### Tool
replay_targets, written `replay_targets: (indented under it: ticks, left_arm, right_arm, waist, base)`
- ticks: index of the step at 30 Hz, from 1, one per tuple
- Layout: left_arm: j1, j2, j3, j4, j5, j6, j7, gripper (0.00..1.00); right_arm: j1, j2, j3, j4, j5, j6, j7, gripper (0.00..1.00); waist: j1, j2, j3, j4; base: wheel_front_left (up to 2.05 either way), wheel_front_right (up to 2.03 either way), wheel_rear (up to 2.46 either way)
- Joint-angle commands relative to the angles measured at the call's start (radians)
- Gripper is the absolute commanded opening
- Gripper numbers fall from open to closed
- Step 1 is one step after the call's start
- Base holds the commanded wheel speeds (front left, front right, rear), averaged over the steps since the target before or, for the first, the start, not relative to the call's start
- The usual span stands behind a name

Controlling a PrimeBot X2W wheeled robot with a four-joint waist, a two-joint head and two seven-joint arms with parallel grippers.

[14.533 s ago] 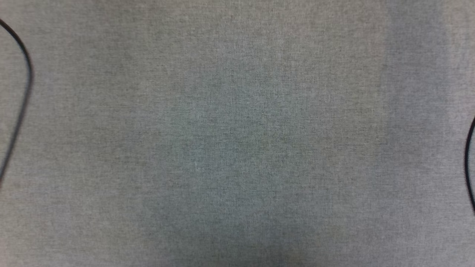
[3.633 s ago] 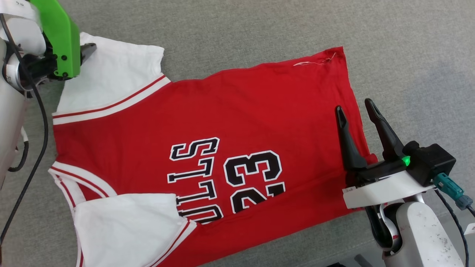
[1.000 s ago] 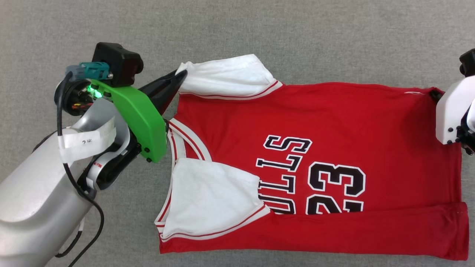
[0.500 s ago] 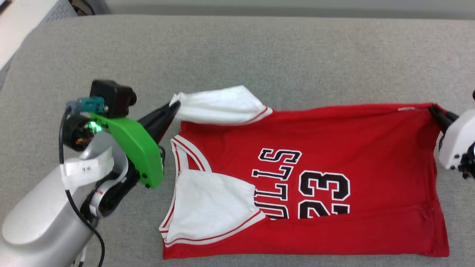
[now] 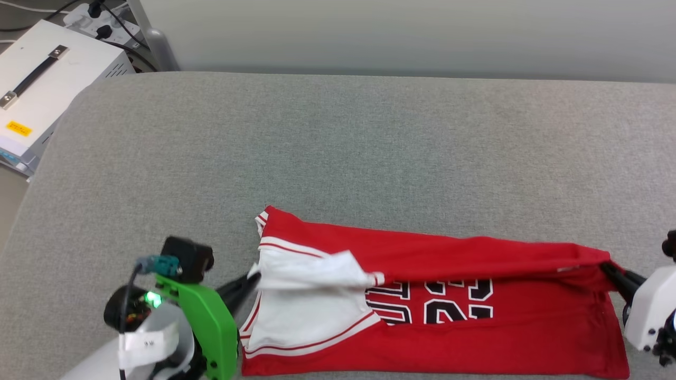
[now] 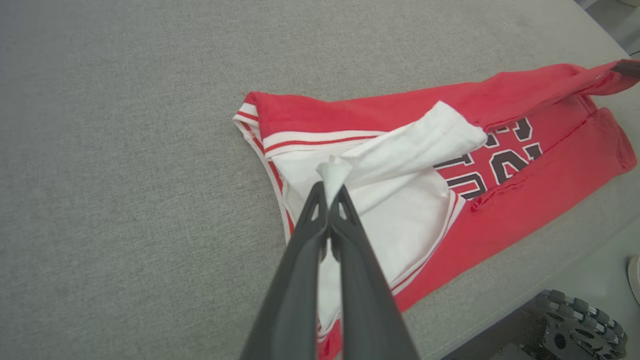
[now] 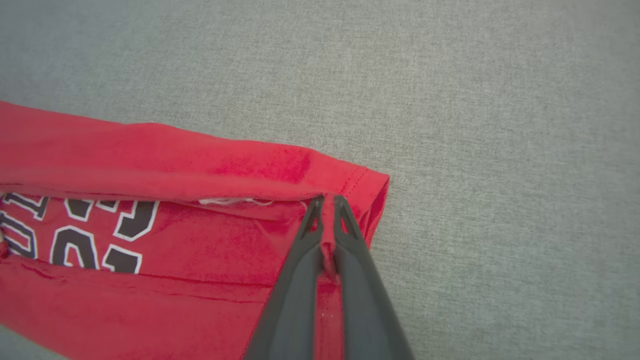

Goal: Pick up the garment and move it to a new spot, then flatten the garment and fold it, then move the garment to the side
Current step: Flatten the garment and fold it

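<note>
The garment [image 5: 438, 264], a red jersey with white sleeves and black print, lies across the near part of the grey surface. Its far long edge is lifted and folding over toward me, partly covering the print. My left gripper [image 5: 252, 278] is shut on the tip of the white sleeve [image 6: 334, 172] at the garment's left end. My right gripper [image 5: 607, 267] is shut on the red hem corner [image 7: 327, 210] at the right end. In the left wrist view the garment [image 6: 505, 145] stretches away to the right; in the right wrist view the garment [image 7: 150, 165] runs off left.
The grey padded surface [image 5: 338, 148] extends far beyond the garment to a pale wall. A white box with a handle [image 5: 42, 89] and power cables stand off its far left corner. The near edge of the surface [image 6: 525, 310] runs just below the garment.
Both grippers have carried the far edge of the garment toward me, folding it over the print. The head view has tilted up, bringing the far edge, wall and white box into view.
</note>
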Motion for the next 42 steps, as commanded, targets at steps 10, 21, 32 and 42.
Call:
replay_targets:
  ticks: [10,21,32,42]
  left_arm:
    - [0.067,-0.008,-0.066,0.086,0.005,-0.021,0.002,0.00]
    - [0.064,-0.060,-0.120,0.197,0.033,-0.063,-0.010,1.00]
    - [0.081,-0.062,-0.051,0.144,0.032,-0.028,-0.145,1.00]
    - [0.104,-0.110,0.102,0.138,0.088,0.080,-0.453,1.00]
  right_arm:
    - [0.102,-0.062,0.045,-0.055,0.014,-0.001,0.053,0.00]
    - [0.122,-0.064,0.078,-0.037,0.054,-0.001,0.054,1.00]
    - [0.157,-0.064,-0.001,-0.146,0.110,-0.001,0.086,1.00]
    - [0.201,0.105,-0.230,-0.198,-0.022,-0.001,0.228,1.00]
  waist:
    - [0.0001,0.0120,0.002,0.013]
    - [0.0001,0.0120,-0.006,0.013]
    - [0.0001,0.0120,-0.078,0.012]
    - [0.0001,0.0120,-0.078,0.016]
  base:
    - [0.00,0.00,0.00]
    - [0.00,0.00,0.00]
    - [0.00,0.00,0.00]
    - [0.00,0.00,0.00]
